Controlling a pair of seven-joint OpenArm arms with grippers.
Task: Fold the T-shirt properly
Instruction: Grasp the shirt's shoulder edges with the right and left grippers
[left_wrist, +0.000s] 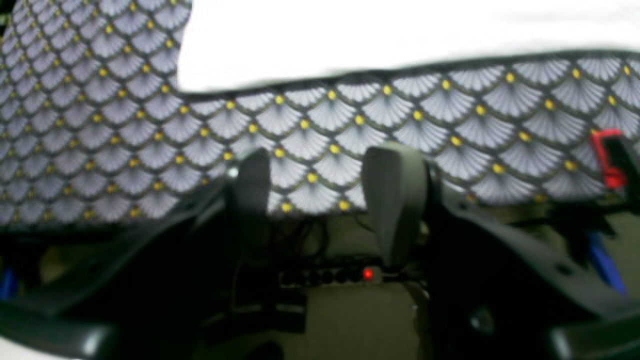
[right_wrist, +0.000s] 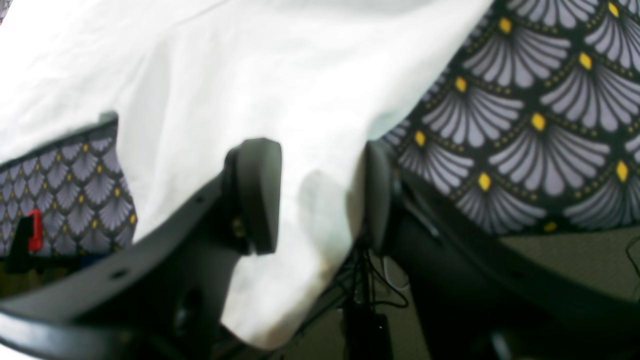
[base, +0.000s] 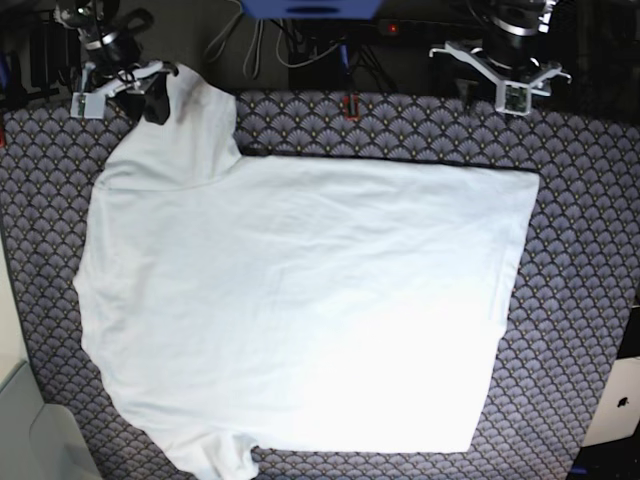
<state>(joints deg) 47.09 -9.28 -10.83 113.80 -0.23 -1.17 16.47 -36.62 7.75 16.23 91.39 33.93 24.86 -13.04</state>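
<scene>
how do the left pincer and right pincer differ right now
The right pincer has white T-shirt sleeve fabric between its open jaws, which are not closed on it; the left pincer has nothing between its jaws, only patterned tablecloth beyond them. The right sits at the sleeve, the left by the hem corner, clear of the shirt. Both are half open at the table's far edge.

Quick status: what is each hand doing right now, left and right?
Left hand: open, empty, short of the T-shirt.
Right hand: fingers astride the shirt's sleeve end; firm grip cannot be told.
</scene>
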